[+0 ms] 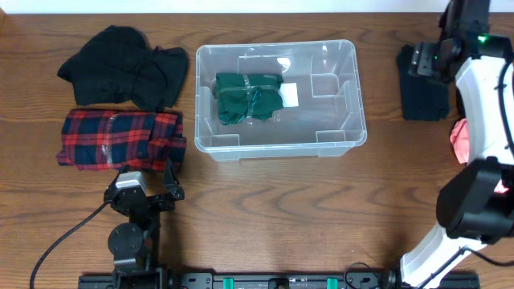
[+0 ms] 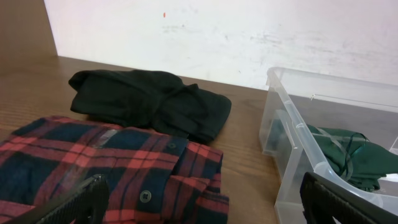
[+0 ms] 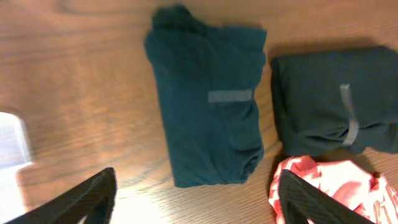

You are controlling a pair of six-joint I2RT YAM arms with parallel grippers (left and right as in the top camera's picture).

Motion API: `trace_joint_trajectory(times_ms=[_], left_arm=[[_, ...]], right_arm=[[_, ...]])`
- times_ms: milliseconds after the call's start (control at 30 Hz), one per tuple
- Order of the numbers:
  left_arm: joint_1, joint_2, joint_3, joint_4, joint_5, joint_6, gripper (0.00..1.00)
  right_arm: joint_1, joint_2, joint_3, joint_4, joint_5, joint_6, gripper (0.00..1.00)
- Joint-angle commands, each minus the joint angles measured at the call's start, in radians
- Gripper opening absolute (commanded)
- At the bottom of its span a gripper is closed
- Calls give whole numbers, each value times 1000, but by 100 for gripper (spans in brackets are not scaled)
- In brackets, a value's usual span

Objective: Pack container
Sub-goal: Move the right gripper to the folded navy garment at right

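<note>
Centrally on the brown wooden table (image 1: 265, 209) sits the clear rectangular plastic container (image 1: 351, 96), open at the top. It lies between the 2 piles of clothing, so either arm can probably reach it. 1 folded dark green garment (image 1: 247, 97) already lies on its floor, toward the left half, which leaves the right half free for more.

To the container's left, a crumpled black garment (image 1: 122, 64) lies farther from the robot. A folded red and navy plaid shirt (image 1: 120, 139) lies nearer, the 2 touching along their edges. The left gripper (image 1: 146, 178) is just on the robot's side of the plaid shirt and points over it. Its jaws are spread wide with nothing between them, a pose that suits going for this shirt next.

The right gripper (image 3: 196, 180) hangs over the right-hand pile with its jaws also wide and empty. Beneath it lie a folded dark teal garment (image 3: 208, 99) and a black folded bundle (image 3: 336, 102) bound by a grey band, side by side. A pink-red patterned cloth (image 3: 329, 186) sits just nearer. The teal piece is most nearly centred between the fingers, so it looks the likelier pick.

The packing seems barely begun.
</note>
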Motion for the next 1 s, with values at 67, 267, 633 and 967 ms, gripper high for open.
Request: trace_joint_trajectory(times_ms=[67, 267, 633, 967], left_arm=[[5, -5, -17, -34, -9, 6, 98], [5, -5, -17, -34, -9, 6, 98], [5, -5, -17, -34, -9, 6, 98], [5, -5, -17, -34, -9, 6, 98]], right_arm=[[-59, 69, -1, -10, -56, -54, 74], [-95, 172, -1, 2, -60, -90, 63], [-179, 319, -1, 62, -126, -131, 58], [-217, 336, -1, 69, -183, -195, 66]])
